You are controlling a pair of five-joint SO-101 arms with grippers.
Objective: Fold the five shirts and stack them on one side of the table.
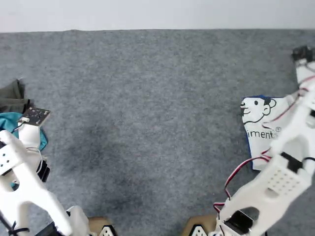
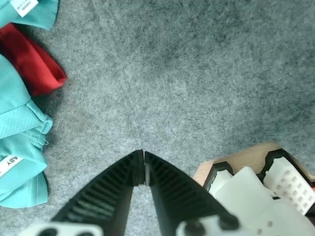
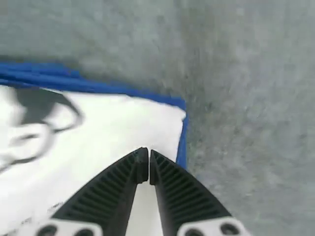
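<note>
Right pincer [image 3: 148, 161], closed, hovers over the white shirt [image 3: 98, 142]; left pincer [image 2: 143, 163], closed too, teal shirt [image 2: 19, 142] near it. Between folds, I'd say: right arm moving, left still.

My right claw [image 3: 148, 158] is hanging over a corner of the folded shirt [image 3: 93, 142], which is lying at the right side of the table [image 1: 157, 93]. My left claw [image 2: 143, 160] is hovering over the table just beside the heap of shirts [image 2: 17, 128] at the left edge.
</note>
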